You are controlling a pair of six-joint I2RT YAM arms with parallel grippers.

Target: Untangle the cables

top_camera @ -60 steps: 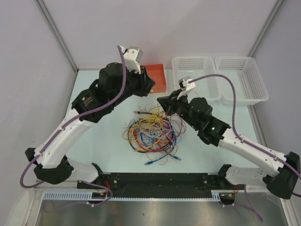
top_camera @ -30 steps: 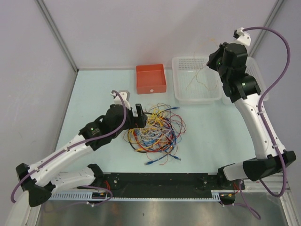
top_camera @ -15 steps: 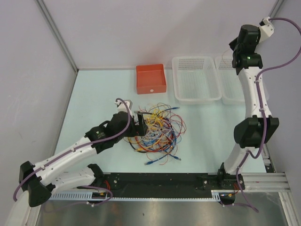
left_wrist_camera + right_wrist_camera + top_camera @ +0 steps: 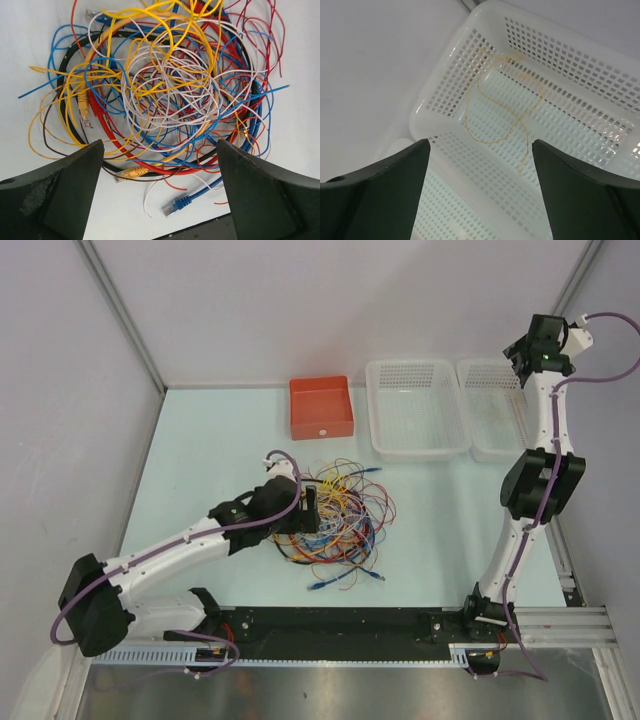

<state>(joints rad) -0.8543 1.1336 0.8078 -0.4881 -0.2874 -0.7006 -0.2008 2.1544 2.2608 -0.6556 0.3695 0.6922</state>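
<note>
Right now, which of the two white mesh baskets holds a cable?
The far-right white plastic mesh basket, under the open right gripper: a thin pale-yellow cable lies in it. The basket beside the red box shows none; red box.

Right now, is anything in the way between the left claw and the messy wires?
No, nothing visible. The left gripper is open right above the cables, and its wrist view shows only the tangle on the table between its fingers.
</note>
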